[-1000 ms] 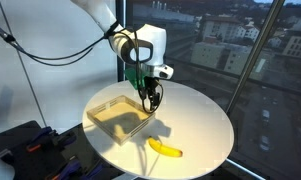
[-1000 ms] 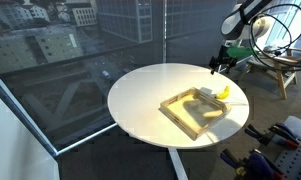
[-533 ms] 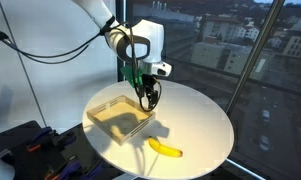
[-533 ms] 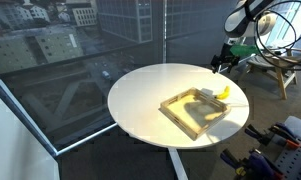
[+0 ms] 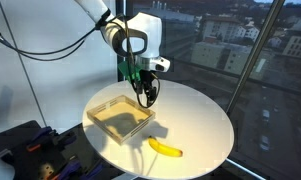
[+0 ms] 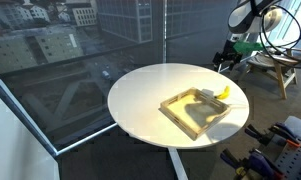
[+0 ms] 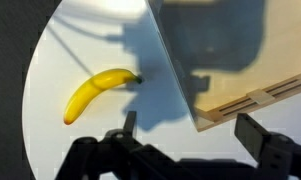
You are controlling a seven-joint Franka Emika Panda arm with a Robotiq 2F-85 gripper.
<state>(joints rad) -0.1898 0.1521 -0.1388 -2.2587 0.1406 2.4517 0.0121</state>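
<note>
A yellow banana (image 5: 166,149) (image 6: 222,91) (image 7: 97,90) lies on the round white table (image 5: 205,125) (image 6: 140,100). Beside it stands a shallow wooden tray (image 5: 119,117) (image 6: 195,111) (image 7: 245,70), which looks empty. My gripper (image 5: 147,98) (image 6: 217,66) (image 7: 193,128) hangs open in the air above the table, over the tray's corner nearest the banana. Nothing is between its fingers (image 7: 129,124), and it touches neither the tray nor the banana. In the wrist view the banana is to the left of the jaws and the tray's corner lies between them, far below.
Glass walls (image 5: 250,60) (image 6: 80,50) with a city view stand close around the table. Dark equipment (image 5: 25,145) (image 6: 275,150) sits on the floor beside it. A wooden stool or frame (image 6: 275,65) stands behind the arm. Black cables (image 5: 30,50) hang from the arm.
The arm has risen a little, lifting the open gripper higher above the tray's corner. The banana and tray have not moved.
</note>
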